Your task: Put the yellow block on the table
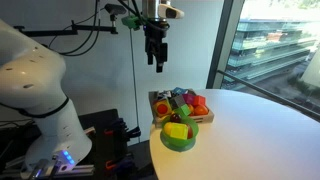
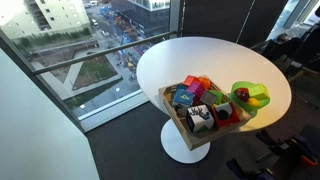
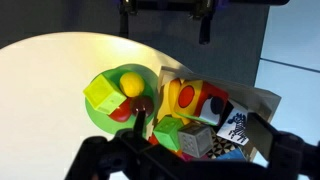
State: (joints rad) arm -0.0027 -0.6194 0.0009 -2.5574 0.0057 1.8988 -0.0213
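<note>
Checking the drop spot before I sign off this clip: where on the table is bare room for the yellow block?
The table is bare across its window-side part, beyond the wooden tray. Crowded: tray and green bowl, holding the yellow block, sit close together at one edge. The claw hangs high above them.

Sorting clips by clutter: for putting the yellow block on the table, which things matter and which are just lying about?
For the job:
yellow block, lying in the green bowl
table
tool, high above the table

Just lying about:
wooden tray full of coloured toys
red piece in the bowl
</note>
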